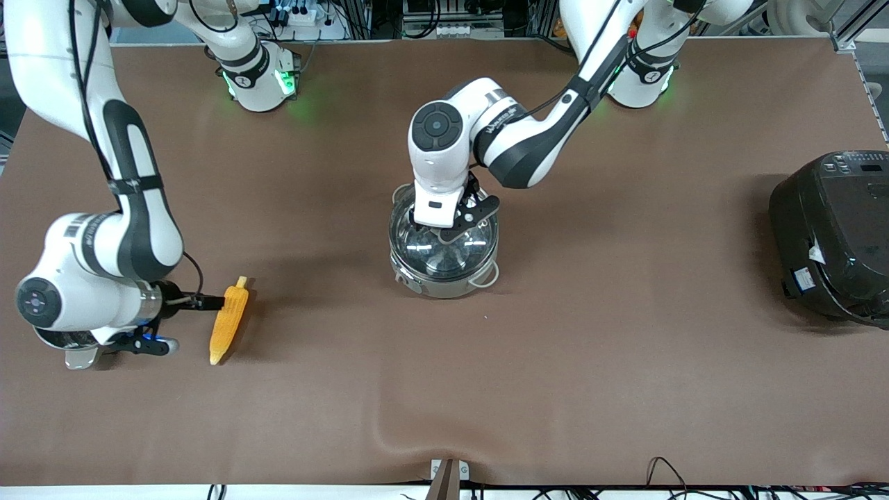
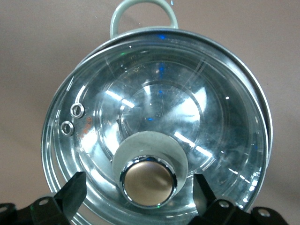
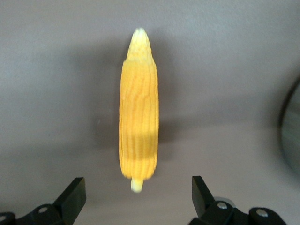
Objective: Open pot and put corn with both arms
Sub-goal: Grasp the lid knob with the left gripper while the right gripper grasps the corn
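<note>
Steel and glass catch the light at the middle of the brown table (image 1: 625, 361), where the pot (image 1: 444, 278) stands with its lid (image 2: 154, 136) on. Over it hangs the left gripper (image 2: 139, 187), fingers (image 2: 72, 190) spread wide either side of the coppery knob (image 2: 149, 180), not yet touching it, so the knob sits squarely in the gap and a straight drop and squeeze looks like all the lid needs. Well off toward the right arm's end of the table, nearer the front edge than the pot, lies the corn (image 1: 230, 321). Its long axis runs roughly from the robots' edge to the front edge, pale stub toward the robots. The right gripper (image 3: 138, 197) hovers by the stub end, spread open, nothing held, and in its wrist view the cob runs lengthwise away from the gap. I'd judge this arm has to move along over the cob's middle before closing. A black cooker (image 1: 833, 236) sits at the edge by the left arm's end.
</note>
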You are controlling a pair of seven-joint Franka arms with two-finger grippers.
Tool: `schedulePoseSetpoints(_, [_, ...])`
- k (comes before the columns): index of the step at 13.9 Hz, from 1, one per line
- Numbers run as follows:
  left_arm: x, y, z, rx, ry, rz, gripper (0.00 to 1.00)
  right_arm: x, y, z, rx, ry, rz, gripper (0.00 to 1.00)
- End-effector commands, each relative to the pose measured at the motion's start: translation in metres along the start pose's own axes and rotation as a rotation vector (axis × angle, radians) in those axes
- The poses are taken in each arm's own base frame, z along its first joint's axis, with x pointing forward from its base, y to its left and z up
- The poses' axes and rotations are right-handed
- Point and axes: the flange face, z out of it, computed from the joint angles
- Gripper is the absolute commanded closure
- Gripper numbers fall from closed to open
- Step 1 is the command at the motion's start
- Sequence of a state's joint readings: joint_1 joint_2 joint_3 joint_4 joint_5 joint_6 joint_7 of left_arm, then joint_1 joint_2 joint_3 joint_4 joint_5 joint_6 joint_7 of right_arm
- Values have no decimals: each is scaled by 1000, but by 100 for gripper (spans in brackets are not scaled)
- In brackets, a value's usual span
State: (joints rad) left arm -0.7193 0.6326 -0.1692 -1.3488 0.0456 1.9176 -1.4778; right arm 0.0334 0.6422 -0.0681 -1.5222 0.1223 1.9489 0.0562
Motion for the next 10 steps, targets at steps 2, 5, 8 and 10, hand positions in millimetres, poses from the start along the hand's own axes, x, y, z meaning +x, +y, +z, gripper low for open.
schedulePoseSetpoints(2, [1, 4, -5, -8, 33, -15, 11, 5, -1, 40, 10, 48, 8, 0])
schedulePoseSetpoints(5, [1, 4, -3, -2, 27, -18, 37, 2, -2, 68, 3, 64, 10, 0])
schedulePoseSetpoints(8, [1, 4, 1, 4, 24, -21, 47, -1, 3, 88, 0, 94, 16, 28])
schedulePoseSetpoints(10, [1, 3, 2, 10, 24, -21, 73, -1, 2, 90, 3, 115, 25, 100])
